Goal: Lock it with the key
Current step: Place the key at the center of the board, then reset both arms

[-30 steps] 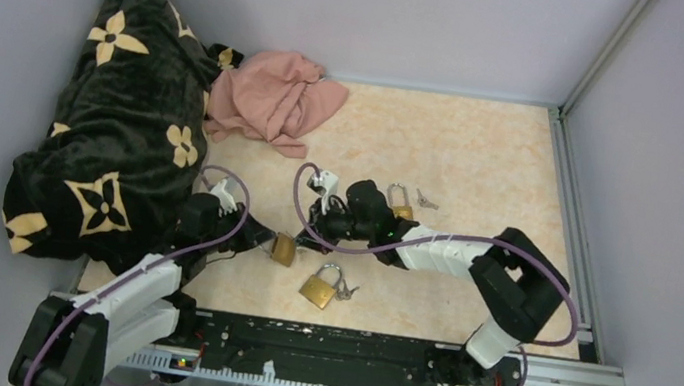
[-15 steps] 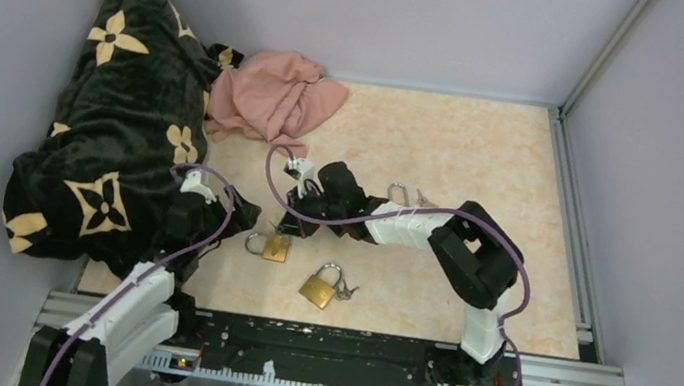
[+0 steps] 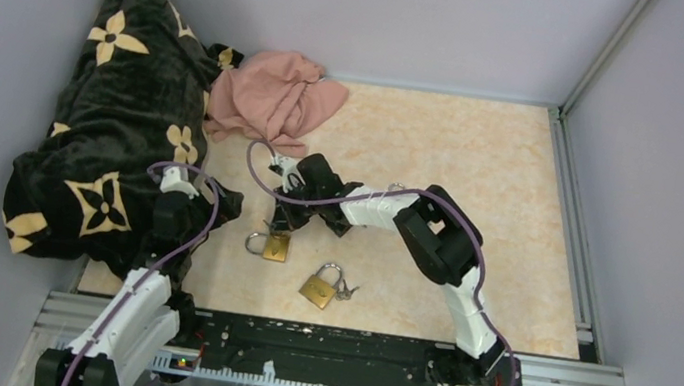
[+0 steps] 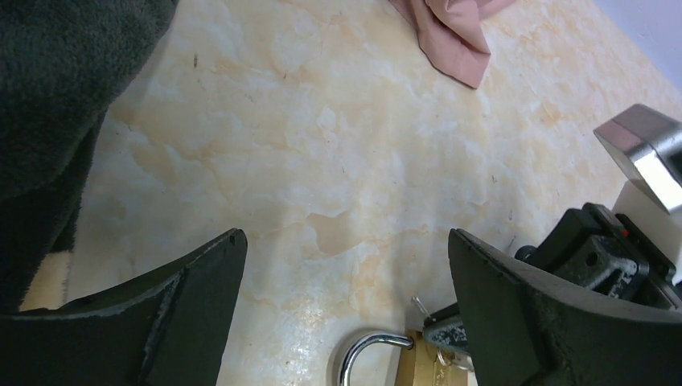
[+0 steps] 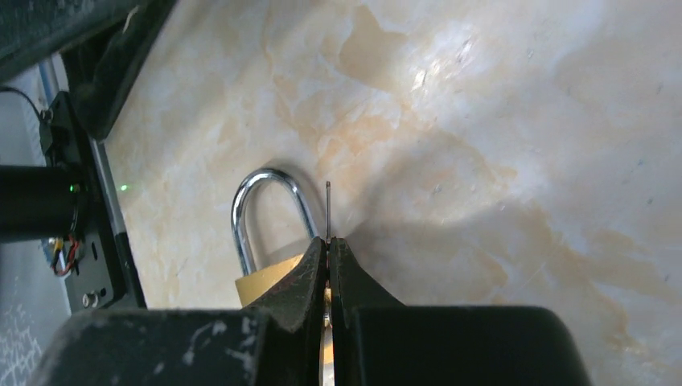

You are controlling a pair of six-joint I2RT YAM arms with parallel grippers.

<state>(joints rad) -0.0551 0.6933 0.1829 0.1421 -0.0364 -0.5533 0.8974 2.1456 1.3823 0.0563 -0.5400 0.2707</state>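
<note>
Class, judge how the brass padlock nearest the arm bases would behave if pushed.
Lying flat on its broad face, the padlock would probably slide, not roll. Its metal body looks rigid, likely heavy for its size. The smooth tabletop should offer little grip.

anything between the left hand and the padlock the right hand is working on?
Nothing visible. The left hand is open, with only bare table between its fingers and the padlock, whose shackle lies exposed. The right hand, shut on the key, sits over the brass body, so that end is crowded.
</note>
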